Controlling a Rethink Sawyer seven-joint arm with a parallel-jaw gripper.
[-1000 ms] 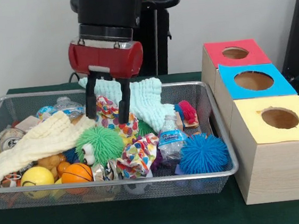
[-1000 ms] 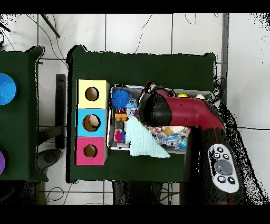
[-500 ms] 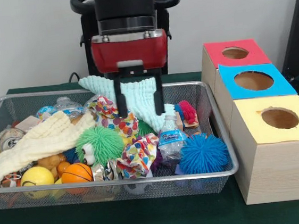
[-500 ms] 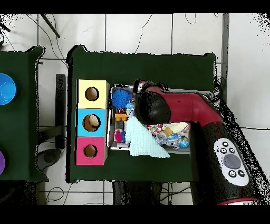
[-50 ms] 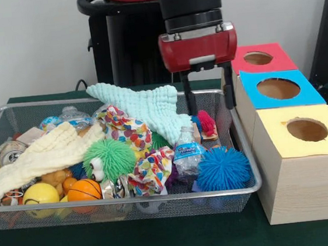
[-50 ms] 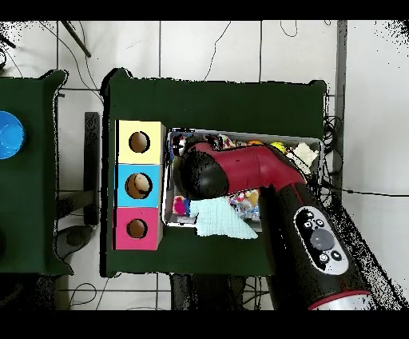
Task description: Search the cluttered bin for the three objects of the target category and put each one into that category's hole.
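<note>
One wire bin (image 5: 249, 180) holds the toys. Three boxes with holes sit beside it: one red box (image 5: 260, 58), one blue box (image 5: 278, 88), one yellow box (image 5: 309, 137).

In the bin:
- two spiky balls: a green one (image 5: 110, 158) and a blue one (image 5: 222, 168)
- one water bottle (image 5: 185, 153)
- two soft cloths: a yellow cloth (image 5: 38, 157) and a mint cloth (image 5: 147, 105)
- one orange ball (image 5: 83, 191)

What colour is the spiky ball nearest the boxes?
Blue; the spiky ball shows best in the front view, at the bin's front corner.
</note>
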